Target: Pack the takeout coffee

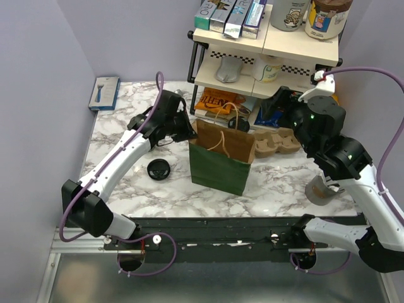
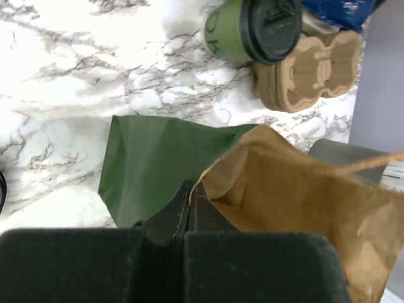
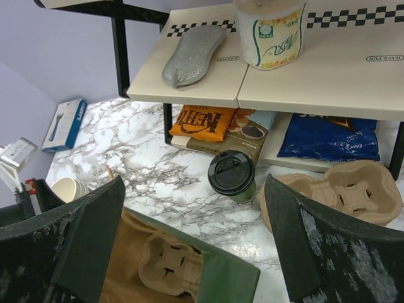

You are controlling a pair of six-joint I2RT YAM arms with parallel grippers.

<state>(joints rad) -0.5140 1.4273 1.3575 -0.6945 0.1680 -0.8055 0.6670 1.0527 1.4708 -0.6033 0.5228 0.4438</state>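
Note:
The takeout coffee (image 3: 232,175), a dark-green paper cup with a black lid on, stands on the marble just behind the green paper bag (image 1: 221,161) and in front of the shelf. It also shows in the left wrist view as the coffee cup (image 2: 252,28) beside the pulp carriers. My left gripper (image 2: 191,186) is shut on the bag's near rim, holding its mouth open; from above the left gripper (image 1: 188,132) sits at the bag's left top corner. My right gripper (image 3: 194,183) hangs open to the right of the bag, holding nothing.
A pulp carrier (image 3: 167,262) lies inside the bag. More brown carriers (image 1: 278,142) are stacked right of it. A loose black lid (image 1: 158,169) lies left of the bag, and an open cup (image 3: 68,188) stands behind my left gripper. A grey cup (image 1: 320,190) stands front right. The shelf rack (image 1: 265,50) fills the back.

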